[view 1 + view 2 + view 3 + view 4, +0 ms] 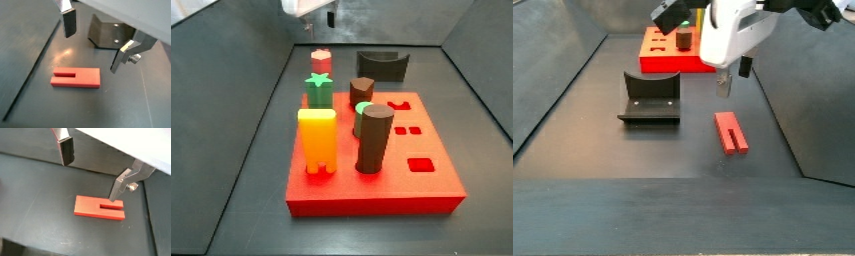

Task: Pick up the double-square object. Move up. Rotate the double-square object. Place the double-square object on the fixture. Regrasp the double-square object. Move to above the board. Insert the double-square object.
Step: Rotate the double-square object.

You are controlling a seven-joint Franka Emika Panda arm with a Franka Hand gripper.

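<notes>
Below the open, empty end effector [92, 172], the grooved red-pink double-square object [99, 208] lies flat.

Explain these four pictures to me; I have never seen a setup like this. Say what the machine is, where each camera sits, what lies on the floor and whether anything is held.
The machine is a single robot arm ending in a gripper with two flat fingers. Two pictures come from cameras on its wrist, looking down past the fingers. The other two come from cameras fixed beside the table.

On the dark floor lies the double-square object, a red bar with a groove; both wrist views show it lying flat below the fingers. Nearby stands the fixture, a dark bracket. Farther off is the board, a red slab with holes and upright coloured pegs.

Nothing is held: the gripper is open and hangs above the bar.
</notes>
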